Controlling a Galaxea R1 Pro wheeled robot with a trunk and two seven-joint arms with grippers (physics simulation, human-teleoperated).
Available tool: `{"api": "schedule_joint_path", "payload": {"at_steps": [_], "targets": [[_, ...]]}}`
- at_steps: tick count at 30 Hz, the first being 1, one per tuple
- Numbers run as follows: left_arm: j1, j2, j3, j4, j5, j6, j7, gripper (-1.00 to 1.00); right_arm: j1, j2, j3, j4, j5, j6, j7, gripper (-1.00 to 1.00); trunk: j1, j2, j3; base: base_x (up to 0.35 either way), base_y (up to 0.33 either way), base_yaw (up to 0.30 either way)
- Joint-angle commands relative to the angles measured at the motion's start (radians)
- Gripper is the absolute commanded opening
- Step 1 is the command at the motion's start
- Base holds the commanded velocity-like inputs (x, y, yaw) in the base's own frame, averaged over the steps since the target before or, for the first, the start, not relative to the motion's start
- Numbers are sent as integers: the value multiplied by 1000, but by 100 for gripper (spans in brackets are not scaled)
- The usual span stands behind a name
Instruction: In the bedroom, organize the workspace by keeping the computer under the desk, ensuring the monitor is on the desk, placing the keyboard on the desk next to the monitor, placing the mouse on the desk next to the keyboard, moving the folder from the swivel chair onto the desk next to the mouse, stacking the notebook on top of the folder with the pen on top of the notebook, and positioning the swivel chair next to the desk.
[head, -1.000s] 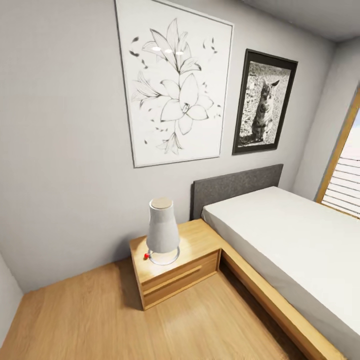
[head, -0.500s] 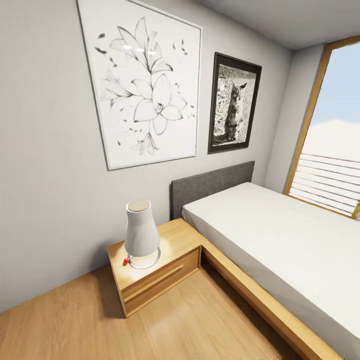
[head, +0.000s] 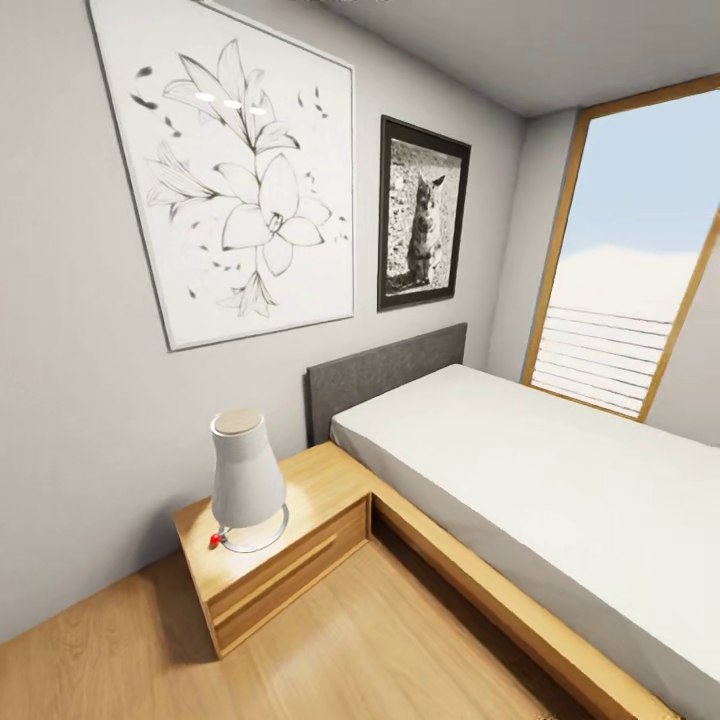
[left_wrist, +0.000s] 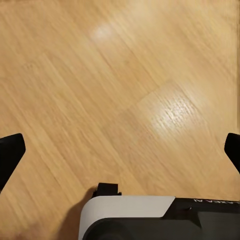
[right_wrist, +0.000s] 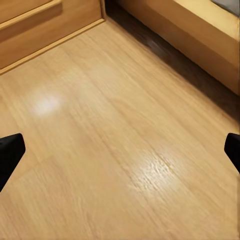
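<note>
None of the desk things in sight; faced bed (head: 560, 480), nightstand (head: 270, 560) and lamp (head: 245, 480). Hung left gripper (left_wrist: 120, 150) and right gripper (right_wrist: 120, 147) wide open, empty, over floor (right_wrist: 125, 150). Probably searching; next, find the desk.

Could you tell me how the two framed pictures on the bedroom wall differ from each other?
The flower drawing is much larger than the cat photo. The flower drawing has a thin pale frame; the cat photo has a thick black one. The flower drawing is line art on white, while the cat photo is a darker, grey-toned picture. The flower drawing hangs above the lamp, the cat photo above the headboard. Both are upright rectangles on the same grey wall.
</note>
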Motion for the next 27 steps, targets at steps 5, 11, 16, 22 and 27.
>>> {"api": "schedule_joint_path", "payload": {"at_steps": [5,11,16,22,27], "targets": [[0,0,0,-1,7,-2,-1,100,-1,2,-1,1,7,-2,-5,100,0,-1,6,0,0,-202],[0,0,0,-1,7,-2,-1,100,-1,4,-2,1,3,1,-6,100,0,-1,11,0,0,-230],[0,0,0,-1,7,-2,-1,100,-1,4,-2,1,2,3,-6,100,0,-1,14,0,0,-253],[0,0,0,-1,7,-2,-1,100,-1,4,-2,1,2,3,-6,100,0,-1,15,0,0,-265],[0,0,0,-1,7,-2,-1,100,-1,4,-2,0,2,2,-6,100,0,-1,15,0,0,-270]]}}
